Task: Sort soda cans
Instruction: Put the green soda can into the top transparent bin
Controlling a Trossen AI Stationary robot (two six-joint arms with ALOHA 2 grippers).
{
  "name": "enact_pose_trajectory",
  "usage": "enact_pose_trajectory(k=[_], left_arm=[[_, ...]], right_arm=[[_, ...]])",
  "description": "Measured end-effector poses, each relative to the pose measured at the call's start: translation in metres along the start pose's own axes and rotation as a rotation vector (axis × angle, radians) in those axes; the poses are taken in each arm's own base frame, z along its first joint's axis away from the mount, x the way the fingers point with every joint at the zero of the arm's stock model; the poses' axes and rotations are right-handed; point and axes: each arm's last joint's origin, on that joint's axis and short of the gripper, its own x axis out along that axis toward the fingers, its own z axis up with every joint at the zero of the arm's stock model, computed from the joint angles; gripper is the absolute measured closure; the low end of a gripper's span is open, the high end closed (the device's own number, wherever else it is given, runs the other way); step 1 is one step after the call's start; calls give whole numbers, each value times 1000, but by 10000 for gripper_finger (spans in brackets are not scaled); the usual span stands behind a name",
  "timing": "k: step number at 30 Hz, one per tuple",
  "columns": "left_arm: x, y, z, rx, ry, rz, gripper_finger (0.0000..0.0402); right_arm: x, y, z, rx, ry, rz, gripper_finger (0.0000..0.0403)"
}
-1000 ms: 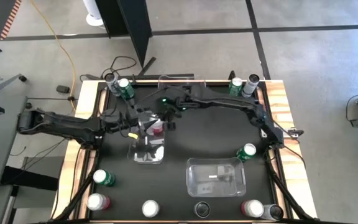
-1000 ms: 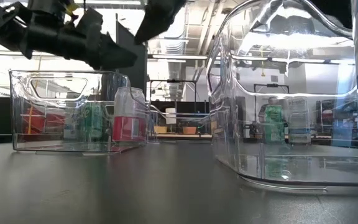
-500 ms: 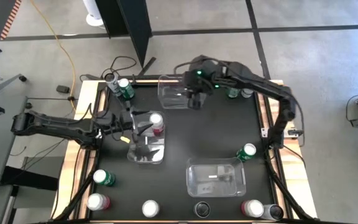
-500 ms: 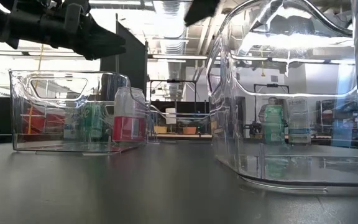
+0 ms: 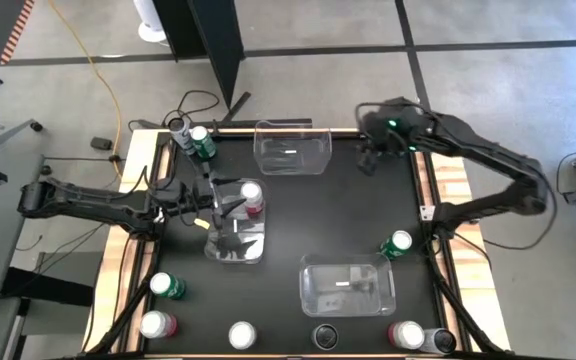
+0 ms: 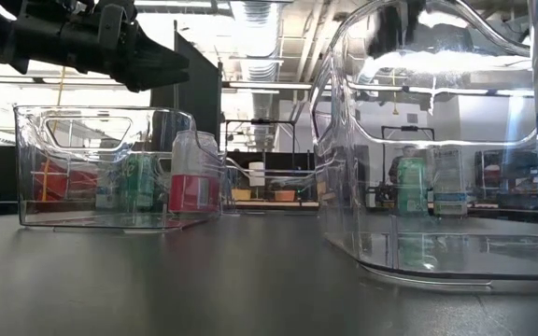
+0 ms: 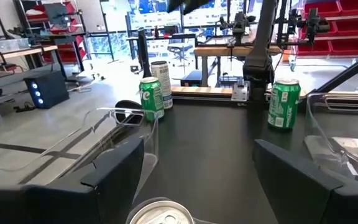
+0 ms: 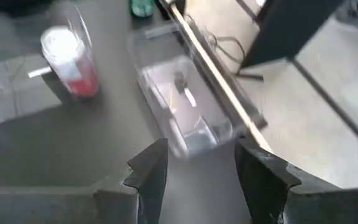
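The left gripper [image 5: 230, 207] hangs over the middle-left of the black surface [image 5: 338, 220], just above a small red-pink can with a silver top [image 5: 251, 198]. Its jaws are open wide with one on each side of the can, and they are not touching it. That can stands in the back end of a clear plastic bin [image 5: 236, 243]. The right gripper [image 5: 368, 160] is up in the air near the back right corner of the surface. Its jaws are open a little and hold nothing. Beside it, along the back edge, sits a second clear plastic bin [image 5: 291, 148]. A third clear plastic bin [image 5: 348, 285] sits near the front. At the back left corner stand a small green can [image 5: 202, 141] and a dark grey can [image 5: 178, 129], close together. Another green can [image 5: 397, 244] stands at the right edge of the surface. At the front left stand a third green can [image 5: 166, 287] and a second red-pink can [image 5: 155, 325]. Along the front edge stand a can seen only as a silver top [image 5: 242, 336], a dark can [image 5: 325, 337] and a third red-pink can [image 5: 406, 335].
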Motion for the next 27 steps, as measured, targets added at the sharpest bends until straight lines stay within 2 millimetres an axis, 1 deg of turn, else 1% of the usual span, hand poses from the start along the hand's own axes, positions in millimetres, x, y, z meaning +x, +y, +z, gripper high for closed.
enact_pose_trajectory(k=[6,9,12,18,21,24,27], left_arm=[[0,0,2,-27,-12,1,107],[1,0,3,-48,-8,0,107],[1,0,3,-64,-7,0,107],[1,0,3,-100,-8,0,107],[1,0,5,-141,-19,0,107],[1,0,6,-168,-32,0,107],[1,0,6,-171,-36,0,107]], right_arm=[[-21,-2,-47,39,112,2,199],[-27,5,-68,-2,215,38,192],[-33,14,-84,-56,279,107,173],[-52,29,-103,-106,374,208,118],[-61,34,-114,-117,472,249,93],[-69,38,-124,-126,570,250,71],[-74,44,-127,-130,565,278,55]])
